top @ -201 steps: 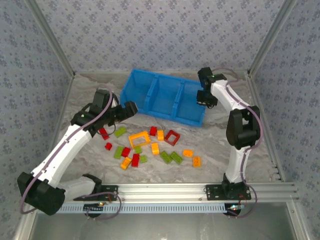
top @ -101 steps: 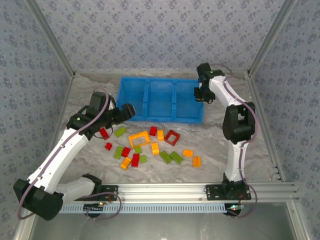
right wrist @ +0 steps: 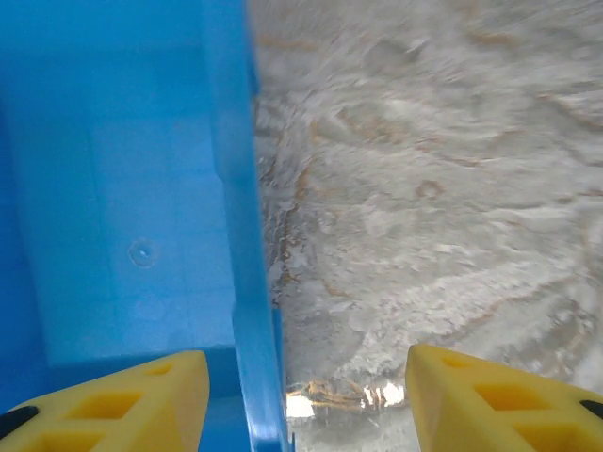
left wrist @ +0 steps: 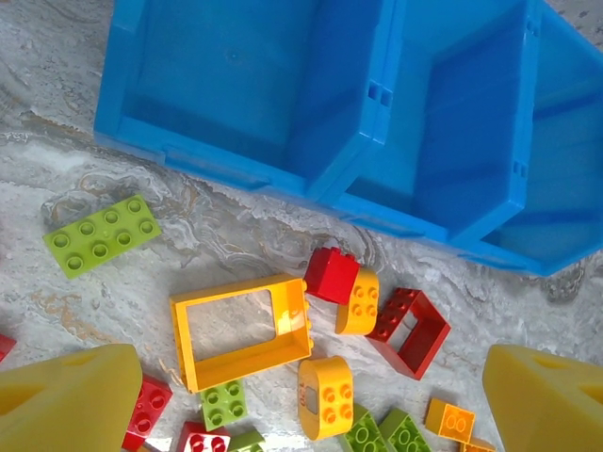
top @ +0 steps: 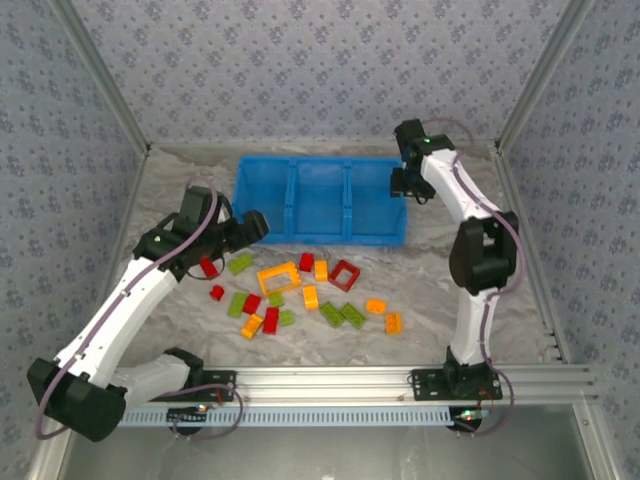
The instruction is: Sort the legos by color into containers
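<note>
Nothing sorted yet – bin (top: 300,238) looks empty, all bricks (top: 306,262) on tabletop (top: 440,290); left end effector (top: 255,224) & right end effector (top: 404,188) both spread, holding nothing.

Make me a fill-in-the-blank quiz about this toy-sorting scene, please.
The bin is ____ in colour.
It has ____ compartments.
Every compartment is ____.
The larger hollow frame on the table is ____.
Missing words: blue; three; empty; orange.
</note>
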`<act>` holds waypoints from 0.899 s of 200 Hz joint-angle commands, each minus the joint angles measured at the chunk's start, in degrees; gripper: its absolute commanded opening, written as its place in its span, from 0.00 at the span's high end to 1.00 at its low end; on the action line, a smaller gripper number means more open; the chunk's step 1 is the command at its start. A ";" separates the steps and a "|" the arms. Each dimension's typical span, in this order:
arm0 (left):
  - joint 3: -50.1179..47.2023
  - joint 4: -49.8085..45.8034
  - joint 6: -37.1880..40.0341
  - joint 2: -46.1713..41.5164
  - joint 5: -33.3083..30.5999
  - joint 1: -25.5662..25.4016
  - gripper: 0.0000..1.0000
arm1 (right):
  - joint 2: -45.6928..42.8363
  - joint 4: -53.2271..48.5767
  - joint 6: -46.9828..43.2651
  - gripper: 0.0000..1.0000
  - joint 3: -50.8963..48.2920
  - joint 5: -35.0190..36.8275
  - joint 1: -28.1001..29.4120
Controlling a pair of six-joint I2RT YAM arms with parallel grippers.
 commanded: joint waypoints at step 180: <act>-12.26 1.43 2.95 -17.98 6.91 -8.94 0.07 | -12.56 23.64 47.18 0.58 -42.77 -12.24 26.53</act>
